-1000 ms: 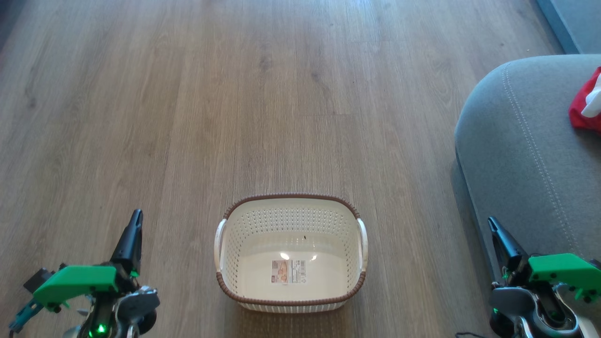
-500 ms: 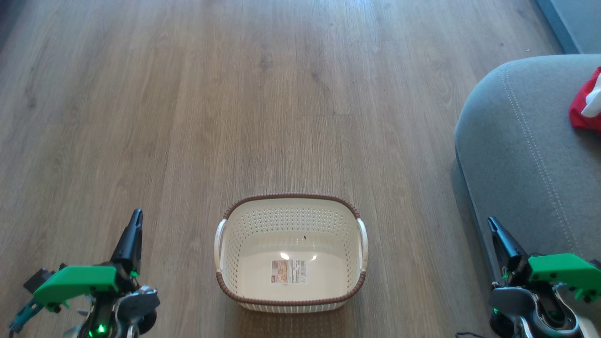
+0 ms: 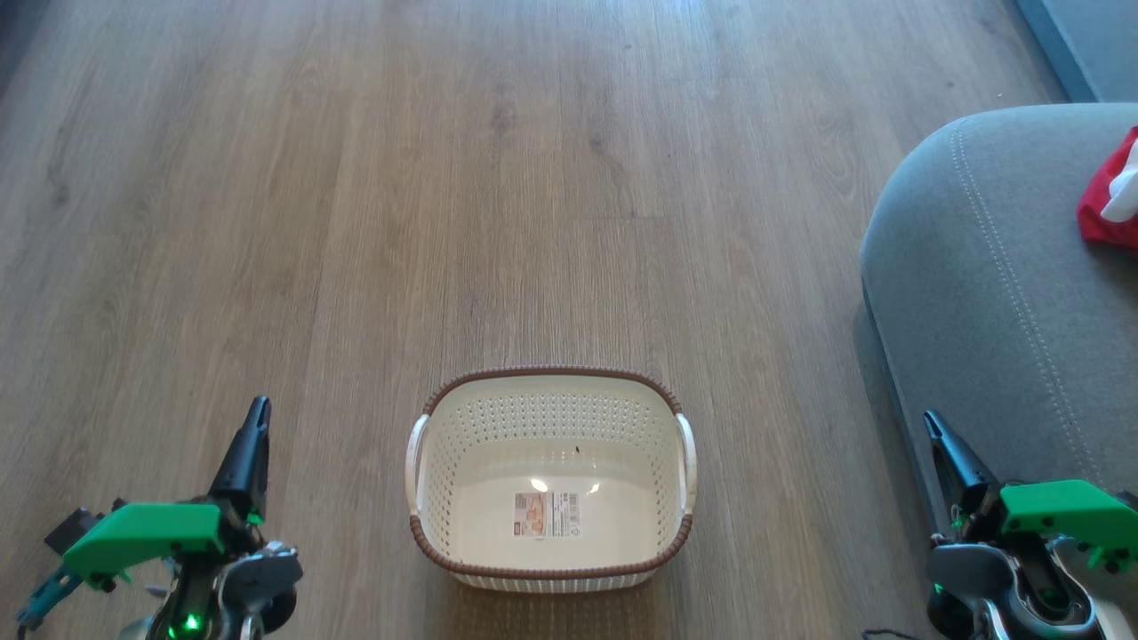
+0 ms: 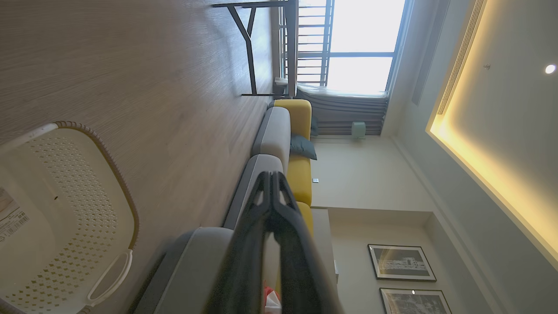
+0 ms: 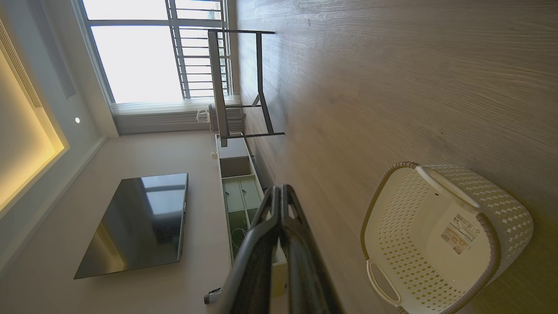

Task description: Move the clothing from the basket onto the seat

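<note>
Standing on the wooden floor [image 3: 356, 222], one cream basket [image 3: 551, 413] sits directly ahead of the robot, between its two arms. The basket has one brown braided rim, two side handles, left [image 3: 414, 462] and right [image 3: 686, 453], and one label sticker [image 3: 546, 514] on its bottom. The whole bottom is in view.

One grey seat [image 3: 996, 293] occupies the right side of the head view, well apart from the basket, with two pale stitched seams curving round its corner. One bundle of clothing [image 3: 1107, 200], red with a white part, lies on the seat at the picture's right edge, which cuts it off. How many garments it holds cannot be told.

Two grippers are present:
- Left gripper [image 3: 256, 418]: low at the basket's left, above the floor. In the left wrist view its two dark fingers [image 4: 287, 226] meet at the tips and grasp nothing.
- Right gripper [image 3: 933, 427]: low at the basket's right, just beside the seat's front edge. In the right wrist view its two fingers [image 5: 301, 244] likewise meet at the tips and grasp nothing.

The left wrist view also shows two framed pictures, one [image 4: 401, 261] beside the other [image 4: 414, 301], on a wall. The right wrist view shows one dark television [image 5: 135, 222].
</note>
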### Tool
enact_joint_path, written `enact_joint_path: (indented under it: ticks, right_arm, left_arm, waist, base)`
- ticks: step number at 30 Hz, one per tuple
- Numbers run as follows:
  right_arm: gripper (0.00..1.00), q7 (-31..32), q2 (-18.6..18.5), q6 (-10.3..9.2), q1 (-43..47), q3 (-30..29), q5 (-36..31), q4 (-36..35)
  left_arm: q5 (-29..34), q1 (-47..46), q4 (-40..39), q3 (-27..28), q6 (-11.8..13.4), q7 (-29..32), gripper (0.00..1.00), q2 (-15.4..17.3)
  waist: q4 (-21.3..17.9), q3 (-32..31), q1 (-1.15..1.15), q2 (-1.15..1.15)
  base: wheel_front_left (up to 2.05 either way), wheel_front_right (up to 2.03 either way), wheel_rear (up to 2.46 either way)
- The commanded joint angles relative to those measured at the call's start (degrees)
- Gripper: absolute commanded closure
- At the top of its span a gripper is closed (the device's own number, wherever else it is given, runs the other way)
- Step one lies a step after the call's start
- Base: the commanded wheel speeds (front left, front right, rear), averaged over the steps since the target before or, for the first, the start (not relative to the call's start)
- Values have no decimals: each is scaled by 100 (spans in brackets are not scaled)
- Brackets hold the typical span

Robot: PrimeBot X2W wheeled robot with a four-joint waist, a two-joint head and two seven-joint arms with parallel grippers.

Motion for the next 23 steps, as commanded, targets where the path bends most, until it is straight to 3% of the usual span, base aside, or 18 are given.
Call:
enact_joint_path:
  ticks: [1,23]
  right_arm:
    - [100,47,-39,40,-270,97,35,-204]
    - [100,46,-39,40,-270,98,36,-204]
  left_arm:
    - [-24,-320,-196,207,-40,19,100,25]
    - [-24,-320,-196,207,-40,19,100,25]
  waist:
    - [0,0,0,0]
    - [0,0,0,0]
  base:
    - [0,0,0]
    - [0,0,0]
